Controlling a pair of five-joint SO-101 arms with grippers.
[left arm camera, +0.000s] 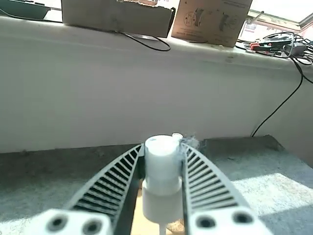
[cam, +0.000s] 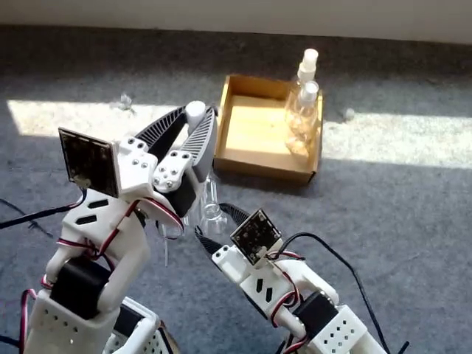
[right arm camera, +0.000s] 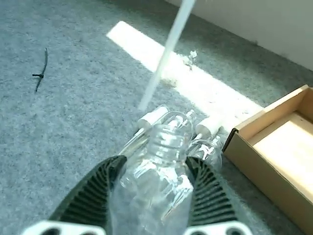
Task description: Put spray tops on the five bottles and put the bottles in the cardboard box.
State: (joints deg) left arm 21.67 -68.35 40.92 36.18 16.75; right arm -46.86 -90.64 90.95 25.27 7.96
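My left tool was closed down narrow on a white spray top. One ribbed finger pressed against each side of its cap. It held the top up in the air just off the left wall of the cardboard box. The top's thin white tube hung slanting below it. Its lower end sat outside the open neck of the bottle in my other tool, not inside it.

My right tool was clamped around that clear bottle, with dark fingers against both flanks and the neck uncapped. The bottle was on the near side of the box, close to its near left corner.

Inside the box, against its right wall, stood two finished bottles with white tops on. Between the held bottle and the box, loose white tops and other clear bottles lay on the grey carpet, just beside the box's outer wall. I could not tell how many bottles were there. A black cable tie lay on the carpet well away from the box.
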